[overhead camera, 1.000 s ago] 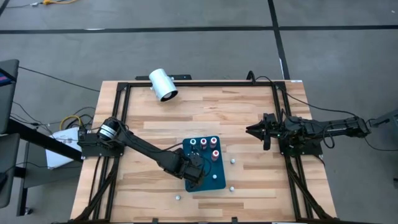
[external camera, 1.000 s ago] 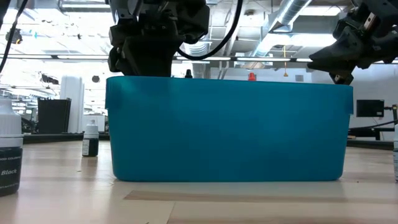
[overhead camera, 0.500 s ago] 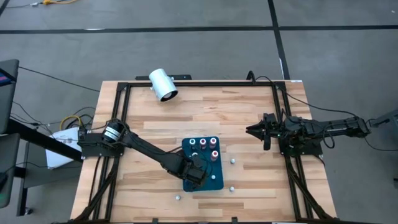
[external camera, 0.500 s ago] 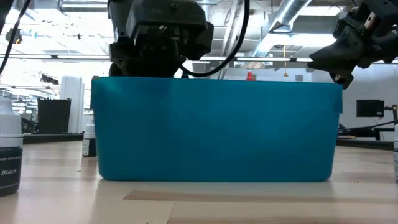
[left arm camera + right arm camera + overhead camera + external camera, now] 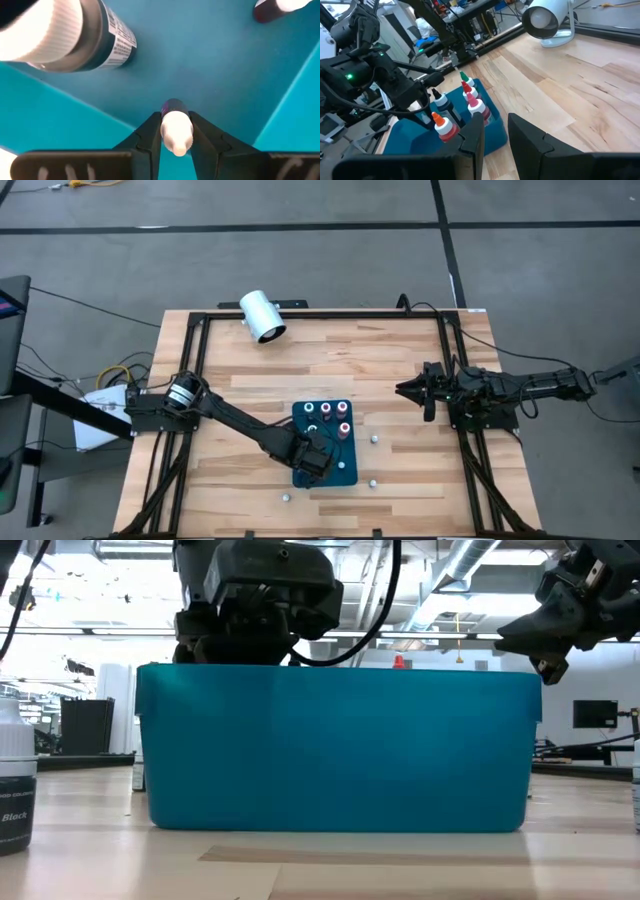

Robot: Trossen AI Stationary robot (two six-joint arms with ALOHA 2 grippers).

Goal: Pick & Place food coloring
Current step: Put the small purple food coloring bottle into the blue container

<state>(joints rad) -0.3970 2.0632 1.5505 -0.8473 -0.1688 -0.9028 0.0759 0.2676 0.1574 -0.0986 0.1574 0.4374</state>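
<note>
Teal rectangular plastic bin [image 5: 345, 468] sits mid-table on the pale wooden tabletop [image 5: 350, 365], looks light, so a push on its wall would likely slide it. Inside stand the tiny round food coloring bottles [image 5: 327, 415] with pale pointed tops: likely light, stiff plastic, smooth and a bit slippery, easy to tip, best pinched across the body just under the cap. Left gripper [image 5: 175, 131] is down inside the bin, arm stretched low across the table from the left edge, wrist pitched down; its fingers pinch a dark bottle with a white tip [image 5: 175, 127] just behind the tip, over the bin floor. A larger dark labelled bottle with ribbed white cap [image 5: 75, 35] stands nearby. Right gripper [image 5: 408, 389] waits well apart at the right side, raised above the table, fingers [image 5: 472, 132] slightly apart, holding nothing. Small white-capped bottles stand on the table beside the bin.
</note>
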